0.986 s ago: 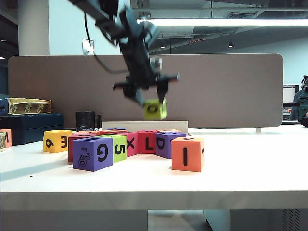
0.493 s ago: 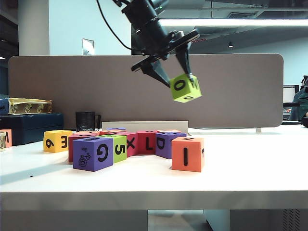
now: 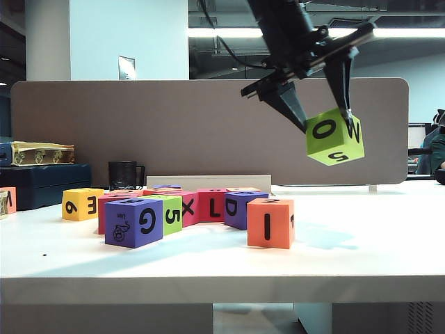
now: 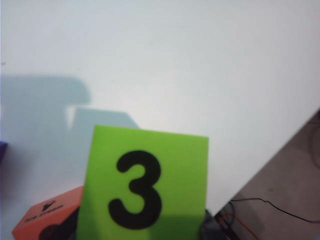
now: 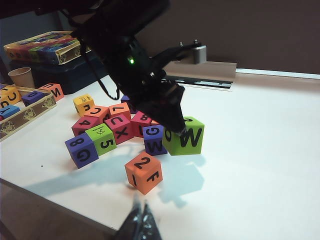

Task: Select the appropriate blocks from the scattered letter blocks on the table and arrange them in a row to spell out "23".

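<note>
1. The exterior view shows the lime green cube [image 3: 334,136] in the air with its "O", "W" and "5" faces. The left wrist view shows a face no other view gives: a black "3" on that cube [image 4: 142,186].
2. The right wrist view looks down on the orange cube [image 5: 143,172] and shows a "2" on top and an "F" on 1 side. From the exterior view the same cube [image 3: 270,223] shows only an "I" face.
3. The left gripper [image 3: 325,118] hangs high over the right part of the table [image 3: 361,240]. Its 2 fingers are spread about a cube's width and clamp the lime green cube from opposite sides. The cube is tilted and clear of the table, above and to the right of the orange cube.
4. The right gripper [image 5: 141,221] sits well above table height, its fingertips pressed together with nothing between them. It is well apart from every block.
5. The orange cube stands alone, just in front of the scattered letter blocks [image 3: 167,209]. That cluster includes a purple "G" cube [image 3: 134,222], a second lime green cube showing "5" [image 3: 170,213], a red "X" and "L", and a yellow cube [image 3: 82,204] off to its left.
6. Behind the cluster are a black mug [image 3: 124,175] and a grey partition [image 3: 174,132]. A stack of boxes [image 3: 42,170] lies at the far left.
</note>
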